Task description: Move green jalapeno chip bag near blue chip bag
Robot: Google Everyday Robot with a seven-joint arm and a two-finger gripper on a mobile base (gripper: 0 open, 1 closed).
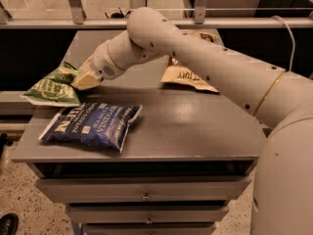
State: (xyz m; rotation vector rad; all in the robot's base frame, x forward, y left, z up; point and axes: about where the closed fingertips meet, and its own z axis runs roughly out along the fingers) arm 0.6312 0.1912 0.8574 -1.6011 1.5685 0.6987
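Observation:
The green jalapeno chip bag (50, 88) is at the table's left edge, partly past it, just behind the blue chip bag (91, 124). My gripper (84, 81) is opening at the green bag's right corner. The blue chip bag lies flat at the front left of the grey table (195, 126), its white lettering facing up. The green bag's lower edge is close to the blue bag's far left corner. I cannot tell whether the green bag rests on the table or hangs just above it.
A brown-and-cream chip bag (188, 76) lies at the back right of the table, partly hidden behind my arm (195, 48). The table has drawers below its front edge (146, 197). A railing and glass run behind it. A dark shoe (7, 224) shows on the floor at lower left.

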